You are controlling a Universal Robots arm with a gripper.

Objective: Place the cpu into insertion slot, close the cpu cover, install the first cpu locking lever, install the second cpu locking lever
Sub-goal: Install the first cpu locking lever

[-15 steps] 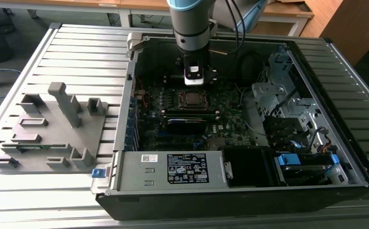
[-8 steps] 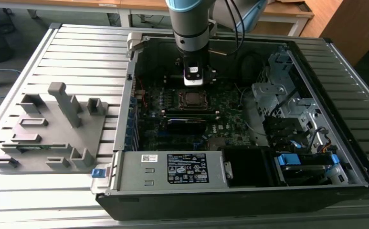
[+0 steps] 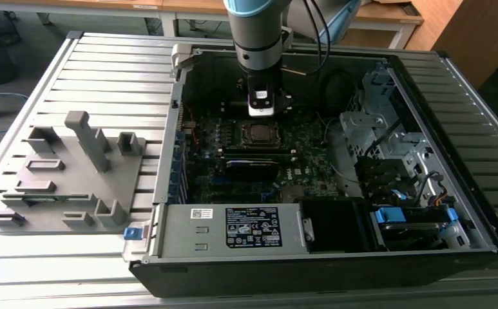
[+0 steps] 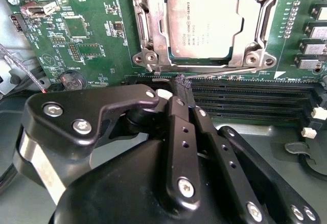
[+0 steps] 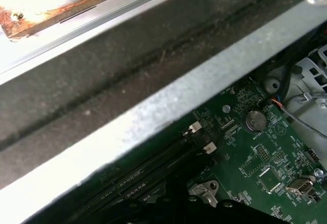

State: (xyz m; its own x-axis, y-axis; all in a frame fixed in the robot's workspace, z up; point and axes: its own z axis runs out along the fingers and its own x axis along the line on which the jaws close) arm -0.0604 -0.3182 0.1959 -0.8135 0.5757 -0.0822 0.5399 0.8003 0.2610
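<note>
In the exterior view the insertion slot (image 3: 258, 133) lies mid-board in the open computer case (image 3: 317, 273); the cpu (image 4: 204, 22) sits in it, with the cpu cover (image 4: 153, 30) down around it. Just beyond, 1 locking lever (image 4: 219, 72) runs along the socket's far edge; it is thin, stiff wire, probably springy and slippery, best worked near its free end. The gripper (image 4: 183, 83) meets it, jaws drawn together; whether they pinch it I cannot tell.
</note>
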